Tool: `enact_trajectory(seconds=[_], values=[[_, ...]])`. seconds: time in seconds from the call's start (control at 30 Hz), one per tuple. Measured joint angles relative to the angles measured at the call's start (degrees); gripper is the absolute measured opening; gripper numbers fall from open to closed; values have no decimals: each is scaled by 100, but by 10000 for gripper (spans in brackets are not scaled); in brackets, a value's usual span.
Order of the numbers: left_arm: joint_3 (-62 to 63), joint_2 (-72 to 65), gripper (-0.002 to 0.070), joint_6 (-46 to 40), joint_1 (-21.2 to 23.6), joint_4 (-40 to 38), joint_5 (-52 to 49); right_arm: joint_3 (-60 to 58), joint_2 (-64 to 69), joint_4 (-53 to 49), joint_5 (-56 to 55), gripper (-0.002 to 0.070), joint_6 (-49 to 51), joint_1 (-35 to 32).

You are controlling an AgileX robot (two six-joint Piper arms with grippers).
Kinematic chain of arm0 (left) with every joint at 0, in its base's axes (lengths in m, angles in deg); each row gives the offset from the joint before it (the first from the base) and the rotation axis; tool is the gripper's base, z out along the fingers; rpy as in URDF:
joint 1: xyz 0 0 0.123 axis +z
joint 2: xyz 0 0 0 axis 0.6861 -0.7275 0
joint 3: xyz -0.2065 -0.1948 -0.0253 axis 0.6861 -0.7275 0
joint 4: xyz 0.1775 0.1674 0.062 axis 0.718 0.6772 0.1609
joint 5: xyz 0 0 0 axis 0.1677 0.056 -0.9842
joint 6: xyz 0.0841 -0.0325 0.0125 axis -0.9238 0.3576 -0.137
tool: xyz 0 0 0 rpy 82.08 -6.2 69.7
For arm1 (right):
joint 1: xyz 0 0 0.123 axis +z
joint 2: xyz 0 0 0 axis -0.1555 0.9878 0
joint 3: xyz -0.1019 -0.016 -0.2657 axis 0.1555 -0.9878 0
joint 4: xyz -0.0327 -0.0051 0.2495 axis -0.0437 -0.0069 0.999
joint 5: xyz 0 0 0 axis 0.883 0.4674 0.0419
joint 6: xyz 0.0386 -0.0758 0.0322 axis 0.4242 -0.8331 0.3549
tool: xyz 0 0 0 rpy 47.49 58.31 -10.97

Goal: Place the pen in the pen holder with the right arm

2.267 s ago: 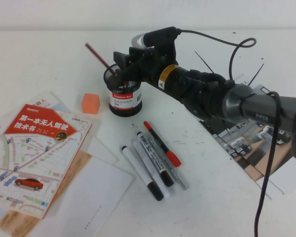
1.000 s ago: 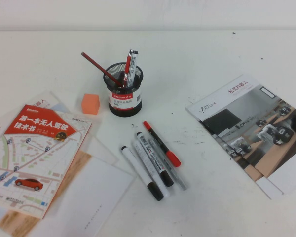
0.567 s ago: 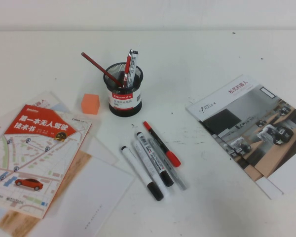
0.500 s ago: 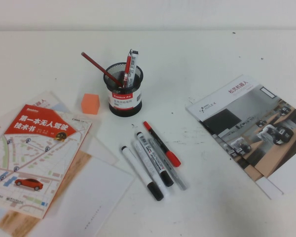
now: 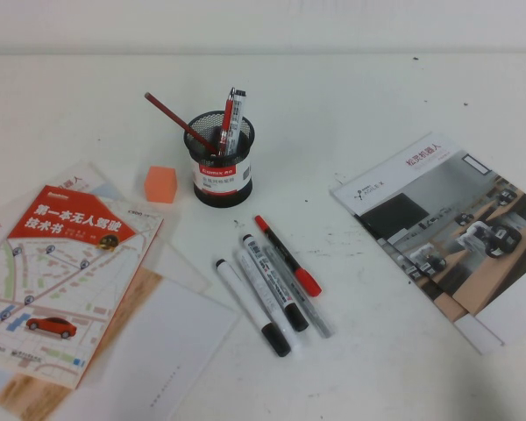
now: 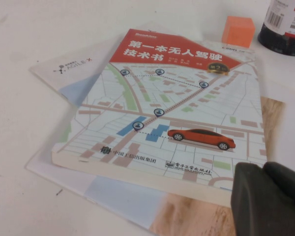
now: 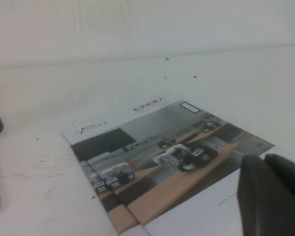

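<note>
The black mesh pen holder [image 5: 223,162] stands upright at the back middle of the table, also seen in the left wrist view [image 6: 285,29]. A red pen [image 5: 227,116] stands in it beside a white-labelled barrel, and a thin red pencil [image 5: 177,118] leans out to the left. Neither arm shows in the high view. My right gripper [image 7: 263,162] is shut and empty, in front of the robot brochure [image 7: 162,152]. My left gripper [image 6: 261,169] is shut and empty in front of the map booklet [image 6: 167,108].
Several markers [image 5: 267,285] and a red-and-black pen [image 5: 287,255] lie in front of the holder. An orange cube [image 5: 160,183] sits to its left. The map booklet [image 5: 61,272] and loose sheets cover the front left, the brochure [image 5: 438,228] the right.
My right arm, which reached over the pen holder, has pulled back out of the high view. The pen and pencil stay in the holder; nothing on the table has shifted.
</note>
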Motion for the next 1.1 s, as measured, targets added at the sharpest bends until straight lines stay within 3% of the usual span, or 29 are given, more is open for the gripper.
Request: enact_trajectory(seconds=[0.23, 0.47, 1.1], values=[[0, 0, -1, 0, 0, 0, 0, 0, 0, 178, 13, -19, -94, 0], [0, 0, -1, 0, 0, 0, 0, 0, -456, 1324, 1039, -19, -1273, -49], [0, 0, -1, 0, 0, 0, 0, -10, -478, 1542, 1443, -19, -1379, -222]])
